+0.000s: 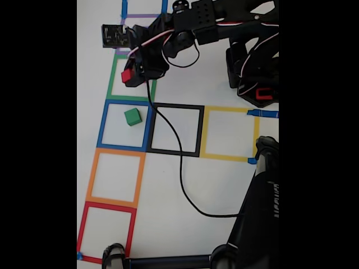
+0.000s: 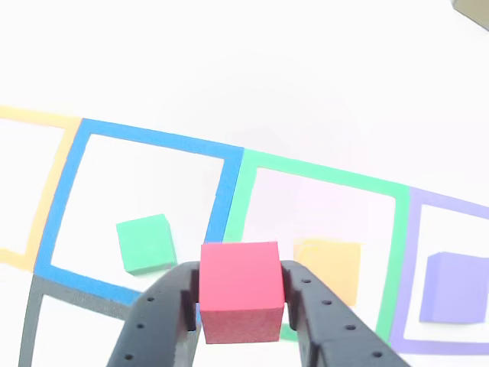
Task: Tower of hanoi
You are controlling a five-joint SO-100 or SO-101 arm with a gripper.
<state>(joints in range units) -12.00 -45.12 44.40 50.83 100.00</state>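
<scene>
Red cube (image 2: 239, 290), the tiniest of the tower's four, sits clamped between my two black fingers (image 2: 160, 313); my gripper (image 2: 240, 302) is closed on it, one finger pressing each side, and the cube is lifted off the white table (image 2: 252, 69). In the other view it fills the bottom centre, with the blue/green tape border passing behind it.

In the fixed view my gripper (image 1: 128, 76) hangs over the green tape square (image 1: 114, 78), with the red cube (image 1: 127, 75) showing as a small red patch at its tip. My arm (image 1: 213, 25) reaches in from about 2 o'clock of that square, and its base (image 1: 255, 78) stands near the right edge of the table.

Green cube (image 1: 133, 116) rests flat inside the blue tape square (image 1: 104, 126), toward that square's 1 o'clock part in the fixed view, apart from the tape on every side. In the other view the same green cube (image 2: 146, 243) lies at about 9 o'clock from the red one, near it but not touching.

Orange cube (image 2: 330, 269) lies inside the green tape square (image 2: 401, 252) in the other view, at about 3 o'clock from the red cube and just beside my right-hand finger. Purple cube (image 2: 452, 287), the biggest, rests inside the purple tape square (image 2: 451, 205), further out at 3 o'clock.

A black cable (image 1: 180, 168) trails from my gripper down across the black tape square (image 1: 199, 131) in the fixed view, then curves toward 5 o'clock. Beside that square at 3 o'clock is a yellow one (image 1: 230, 110); below the blue one come an orange square (image 1: 91, 176) and a red square (image 1: 82, 230)
</scene>
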